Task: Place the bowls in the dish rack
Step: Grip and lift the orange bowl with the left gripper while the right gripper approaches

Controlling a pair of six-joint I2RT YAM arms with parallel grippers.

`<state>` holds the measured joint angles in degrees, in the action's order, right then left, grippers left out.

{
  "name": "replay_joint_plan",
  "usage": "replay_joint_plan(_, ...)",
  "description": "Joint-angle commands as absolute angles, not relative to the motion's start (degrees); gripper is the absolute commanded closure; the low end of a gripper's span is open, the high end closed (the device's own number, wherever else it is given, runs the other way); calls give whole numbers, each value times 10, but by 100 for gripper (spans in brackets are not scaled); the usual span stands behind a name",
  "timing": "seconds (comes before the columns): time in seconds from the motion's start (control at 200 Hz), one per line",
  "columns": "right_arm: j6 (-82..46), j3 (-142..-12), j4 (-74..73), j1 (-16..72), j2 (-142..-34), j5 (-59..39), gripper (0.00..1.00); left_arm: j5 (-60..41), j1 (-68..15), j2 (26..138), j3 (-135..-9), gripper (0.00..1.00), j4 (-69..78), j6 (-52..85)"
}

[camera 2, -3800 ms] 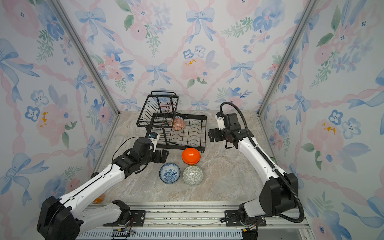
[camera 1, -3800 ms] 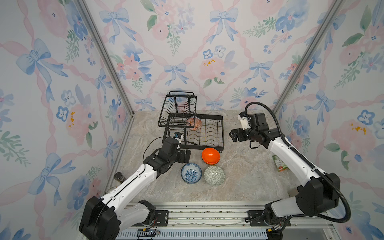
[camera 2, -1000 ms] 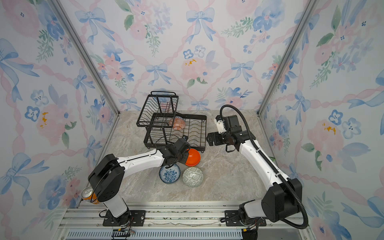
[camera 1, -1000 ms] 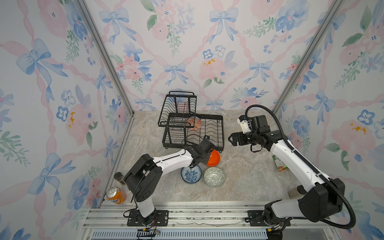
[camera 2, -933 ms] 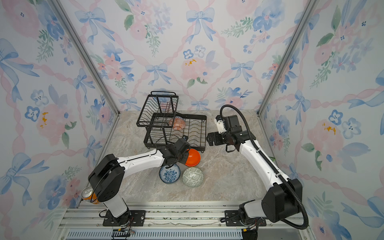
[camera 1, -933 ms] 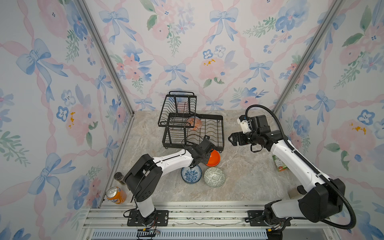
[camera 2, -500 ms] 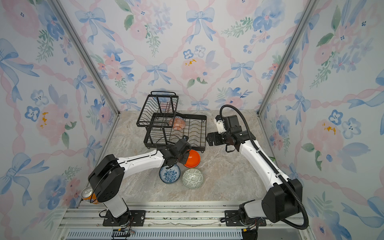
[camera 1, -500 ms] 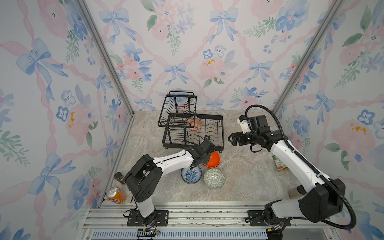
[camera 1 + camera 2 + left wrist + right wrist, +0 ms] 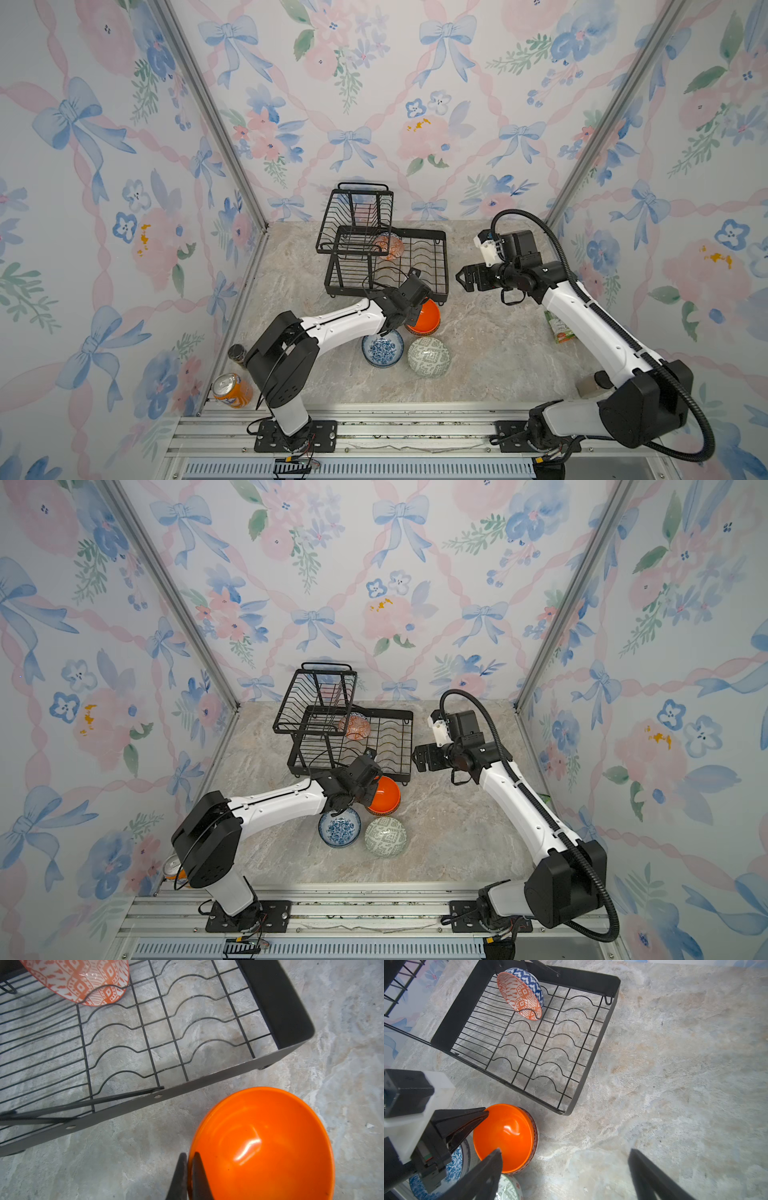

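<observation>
Orange bowl [image 9: 270,1142]: mid-bench, just in front of the near right corner of the dish rack [image 9: 441,266]. It sits tilted and appears nested in a second bowl [image 9: 535,1132], whose outside is dark red and patterned.

Left gripper [image 9: 189,1155]: closed on the orange bowl's rim in a thin pinch, one finger [image 9: 199,1176] inside the bowl and the other outside.

Dish rack: toward the bench's far edge, left of centre. It holds one bowl, the red-orange-and-white patterned bowl [image 9: 388,248], leaning on edge in the far part of the low tray beside the raised basket tier [image 9: 353,224]. I can make out no bowl in that basket.

Blue floral bowl [image 9: 382,351], mouth up, and grey-green geometric bowl [image 9: 429,356], mouth down: side by side on the bench, between the orange bowl and the near edge.

Right gripper [image 9: 462,279]: spread wide and holding nothing, hovering above the bench just off the rack's right side.

Progress, as a judgement: early. One bowl is racked and at least four are left on the bench. The step in hand looks like picking up the orange bowl, and the bowl under it may drag along.
</observation>
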<state>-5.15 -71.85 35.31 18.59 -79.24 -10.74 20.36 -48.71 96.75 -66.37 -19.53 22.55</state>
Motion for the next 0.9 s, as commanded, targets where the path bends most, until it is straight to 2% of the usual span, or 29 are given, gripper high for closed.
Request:
replay_joint_plan(0.0, -54, -711, 347, 192, -777, -117, 3, 205, -491, 933, -683, 100, -193, 214)
replay_joint_plan(0.22, -55, -713, 349, 193, -775, -129, 3, 205, -494, 900, -682, 100, -192, 214)
replay_joint_plan(0.56, -54, -726, 351, 230, -774, -137, 3, 264, -495, 845, -677, 100, -185, 220)
replay_joint_plan(0.895, -93, -733, 324, 258, -791, -145, 3, 293, -494, 857, -723, 100, -178, 198)
